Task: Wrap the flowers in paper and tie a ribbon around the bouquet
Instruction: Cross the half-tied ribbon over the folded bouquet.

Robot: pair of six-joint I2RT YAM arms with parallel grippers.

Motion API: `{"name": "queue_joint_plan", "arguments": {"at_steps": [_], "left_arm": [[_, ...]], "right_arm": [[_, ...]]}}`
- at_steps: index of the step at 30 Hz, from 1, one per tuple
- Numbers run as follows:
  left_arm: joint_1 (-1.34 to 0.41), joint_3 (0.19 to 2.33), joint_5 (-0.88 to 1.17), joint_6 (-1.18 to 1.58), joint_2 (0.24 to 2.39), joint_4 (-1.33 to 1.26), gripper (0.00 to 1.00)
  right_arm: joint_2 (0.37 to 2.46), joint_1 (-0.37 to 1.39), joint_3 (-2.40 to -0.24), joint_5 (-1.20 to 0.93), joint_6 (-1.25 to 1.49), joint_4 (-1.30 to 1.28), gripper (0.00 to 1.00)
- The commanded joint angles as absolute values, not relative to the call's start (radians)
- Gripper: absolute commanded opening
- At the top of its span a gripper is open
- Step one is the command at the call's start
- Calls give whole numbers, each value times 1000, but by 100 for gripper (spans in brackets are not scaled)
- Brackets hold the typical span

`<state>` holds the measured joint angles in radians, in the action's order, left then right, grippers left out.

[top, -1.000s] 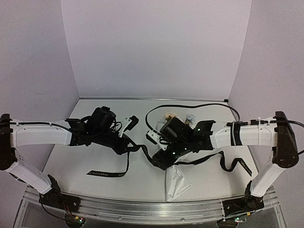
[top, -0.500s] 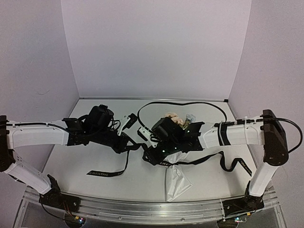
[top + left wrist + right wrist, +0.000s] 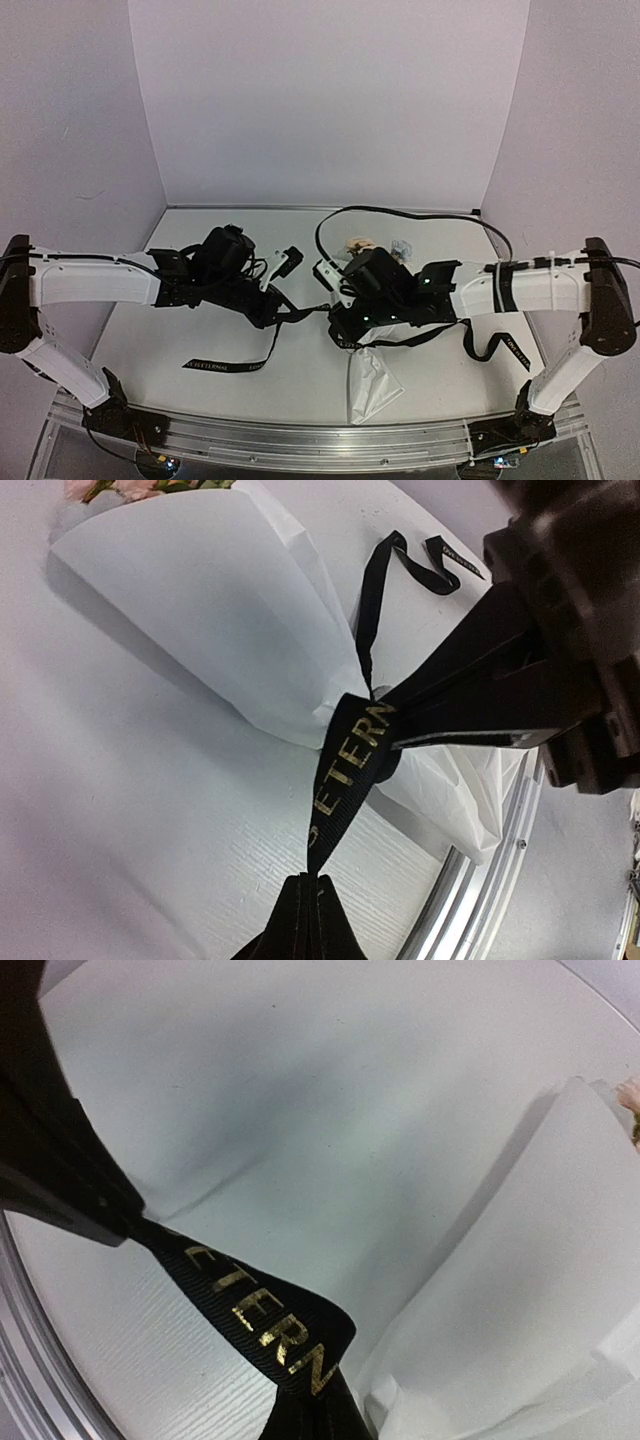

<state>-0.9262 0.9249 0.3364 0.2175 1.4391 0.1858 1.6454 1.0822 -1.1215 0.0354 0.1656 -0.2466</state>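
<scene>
- Two grippers clenched on one ribbon (image 3: 350,765): left gripper (image 3: 305,885) pinching the near end of a short taut span, right gripper (image 3: 400,725) pinching the far end, right at the narrow waist of the paper (image 3: 220,610).
- Bouquet (image 3: 372,385) lying on the desk (image 3: 150,330) between the arms and under the right wrist, already rolled into a white cone, with flowers (image 3: 358,243) peeking from the far end.
- Wrapping apparently finished; tying in hand.
- Impossible to tell whether a knot or a crossing is formed yet.
- Loose ribbon trailing over the desk to both sides.
- Next, probably: opening the right gripper to let go of the ribbon and regrip it, gently, so as not to crush the thin paper or drag the cone off line.
- Gold capitals "ETERN" readable on the taut span, the rest lost in the folds; more lettering legible on the loose ribbon.
</scene>
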Motion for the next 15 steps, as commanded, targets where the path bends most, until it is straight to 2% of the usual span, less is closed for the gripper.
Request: {"name": "queue_joint_plan", "arguments": {"at_steps": [1, 15], "left_arm": [[-967, 1039, 332, 166, 1528, 125, 0], [-1105, 1339, 389, 69, 1874, 119, 0]], "right_arm": [[1493, 1082, -1012, 121, 209, -239, 0], [1192, 1086, -695, 214, 319, -323, 3]]}}
